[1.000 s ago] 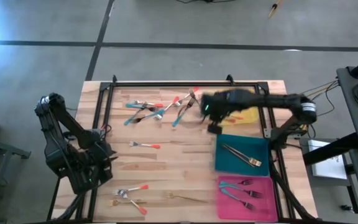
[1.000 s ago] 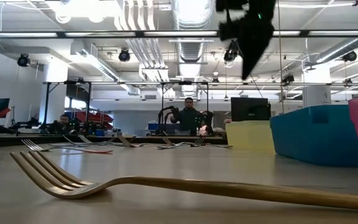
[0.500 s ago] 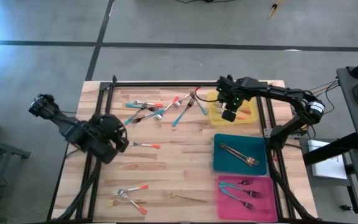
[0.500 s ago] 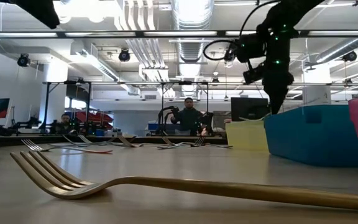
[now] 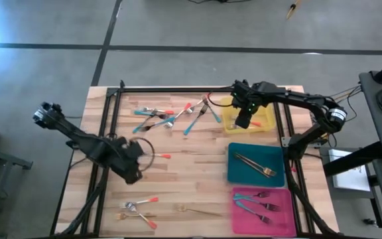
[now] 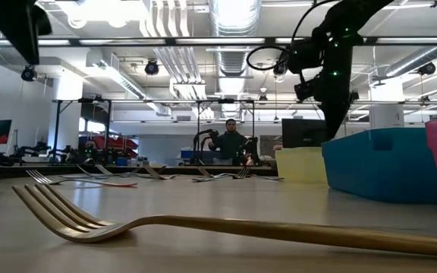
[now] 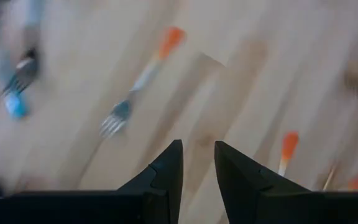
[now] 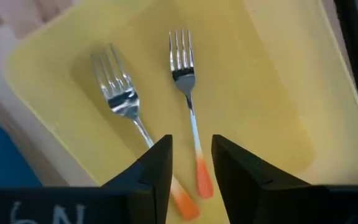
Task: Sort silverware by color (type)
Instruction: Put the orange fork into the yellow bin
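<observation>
Wooden tabletop [image 5: 197,166], three trays along its right side. Right claw [image 8: 189,163] hangs over yellow tray [image 8: 272,106], parted and empty; two orange-handled forks [image 8: 188,99] lie inside. Left claw [image 7: 197,163], slightly parted and empty, hovers near a loose orange-handled fork [image 7: 138,84]. Recommended: centre over the handle, descend squarely, then close.

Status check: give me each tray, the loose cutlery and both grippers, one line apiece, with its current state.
Yellow tray: holds two orange-handled forks.
Teal tray: holds gold-toned utensils.
Pink tray: holds teal-handled forks.
Loose silverware: unsorted, scattered on the table.
Right gripper: open, empty, above the yellow tray.
Left gripper: slightly open, empty, above the table near an orange-handled fork.
</observation>
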Controlling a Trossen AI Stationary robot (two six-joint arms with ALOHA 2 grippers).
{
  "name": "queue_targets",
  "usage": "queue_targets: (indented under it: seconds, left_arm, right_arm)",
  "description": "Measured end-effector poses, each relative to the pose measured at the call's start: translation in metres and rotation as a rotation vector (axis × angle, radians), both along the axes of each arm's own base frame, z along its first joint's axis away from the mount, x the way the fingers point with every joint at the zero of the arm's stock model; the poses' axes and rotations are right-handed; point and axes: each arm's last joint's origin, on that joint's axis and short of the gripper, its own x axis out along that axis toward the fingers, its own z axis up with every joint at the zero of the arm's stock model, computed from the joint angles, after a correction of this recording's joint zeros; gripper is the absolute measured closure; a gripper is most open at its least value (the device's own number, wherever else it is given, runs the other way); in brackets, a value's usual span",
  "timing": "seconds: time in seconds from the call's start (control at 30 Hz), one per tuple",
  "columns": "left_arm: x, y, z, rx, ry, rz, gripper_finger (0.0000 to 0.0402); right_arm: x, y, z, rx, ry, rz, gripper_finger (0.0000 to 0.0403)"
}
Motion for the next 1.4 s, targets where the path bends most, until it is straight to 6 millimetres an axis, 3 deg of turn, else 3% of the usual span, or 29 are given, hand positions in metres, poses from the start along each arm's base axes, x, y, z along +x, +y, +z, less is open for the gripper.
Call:
queue_targets:
  seconds: [0.13,0.27,0.4,0.7,1.0,1.13,1.4]
  left_arm:
    - [0.010,-0.006,-0.023,0.087,0.028,-0.278,0.0327]
    - [0.013,-0.003,-0.045,0.161,0.094,-0.416,0.0327]
    - [0.015,0.009,-0.070,0.202,0.117,-0.401,0.0327]
    - [0.026,0.046,-0.119,0.202,-0.009,-0.300,0.0327]
    - [0.016,0.075,-0.144,0.185,0.062,-0.253,0.0327]
    - [0.017,0.076,-0.151,0.078,0.038,-0.311,0.0327]
    - [0.020,0.077,-0.162,0.108,0.084,-0.336,0.0327]
  right_arm:
    - [0.001,0.004,0.008,0.056,-0.009,0.010,0.0305]
    - [0.003,0.014,0.018,0.087,0.008,0.010,0.0307]
    - [0.006,0.023,0.024,0.080,-0.008,0.031,0.0303]
    - [0.010,0.032,0.025,0.084,-0.018,0.014,0.0305]
    - [0.010,0.031,0.025,0.079,-0.019,0.035,0.0311]
    - [0.010,0.031,0.025,0.074,-0.017,0.061,0.0306]
    - [0.011,0.031,0.025,0.065,-0.030,0.067,0.0312]
